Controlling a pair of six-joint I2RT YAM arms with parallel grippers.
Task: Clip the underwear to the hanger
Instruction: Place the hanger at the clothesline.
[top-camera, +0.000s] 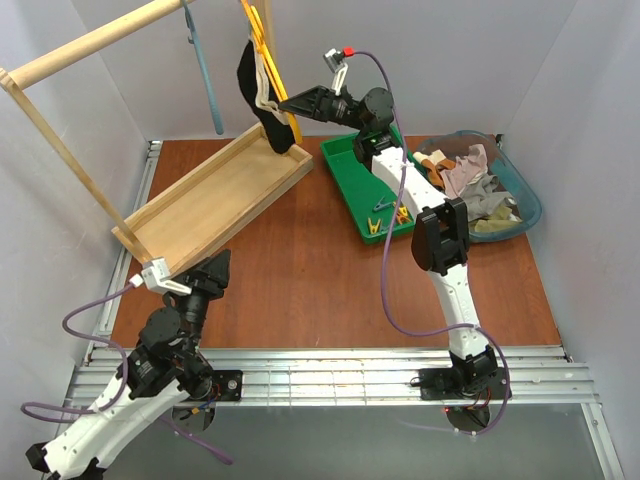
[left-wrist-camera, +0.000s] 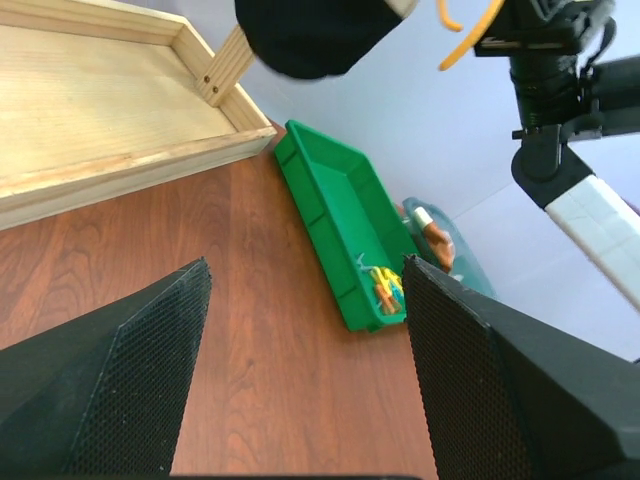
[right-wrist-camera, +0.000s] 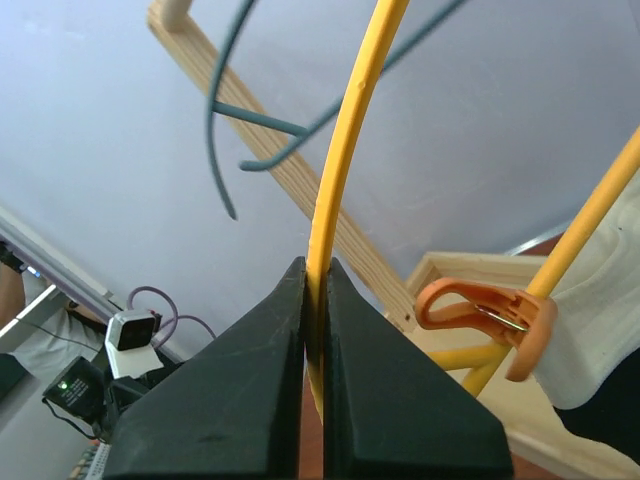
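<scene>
Although the underwear (top-camera: 258, 95) hangs from the hanger (top-camera: 262, 40), which hooks over the wooden rail (top-camera: 95, 40) at the back, the job looks only partly done. The right wrist view shows one orange peg (right-wrist-camera: 480, 315) gripping the spot where the cream waistband meets a yellow arm of the hanger. No second peg is visible on the garment, and its far end droops low over the corner of the wooden tray (top-camera: 215, 195), so a further clip probably remains to be placed. The right gripper (right-wrist-camera: 315, 275) has its jaws pressed together on the hanger's thin yellow wire, steadying it. The left gripper (left-wrist-camera: 305, 268) sits low over the table (top-camera: 300, 280) with jaws well apart and nothing between them, so I judge it free to fetch a peg. As for containers, the wooden tray shows nothing inside. The green bin (top-camera: 345, 182) holds a small cluster of pegs (top-camera: 385, 222) at its near end, yellow and orange with at least one darker. The blue basket (top-camera: 530, 205) on the right holds a clothes pile (top-camera: 470, 175) in beige, pink and grey.
</scene>
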